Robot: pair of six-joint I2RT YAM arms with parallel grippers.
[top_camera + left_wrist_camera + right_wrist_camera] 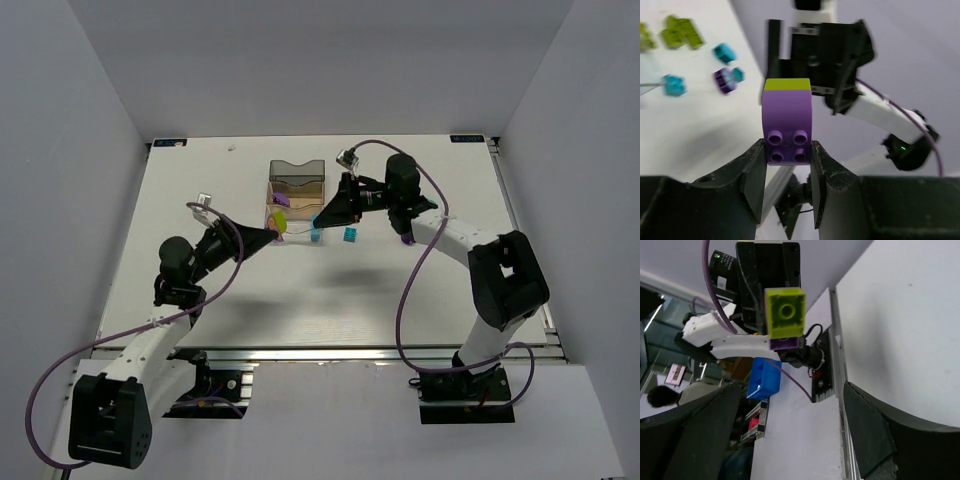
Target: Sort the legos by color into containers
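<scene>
We are seeing a white surface lying between grey walls, and a blue box showing in the background.

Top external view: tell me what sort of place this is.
Probably a robotics lab test cell: a white table boxed in by plain grey panels, a left arm and right arm bolted to a metal rail, and small clear bins beside toy bricks.
</scene>
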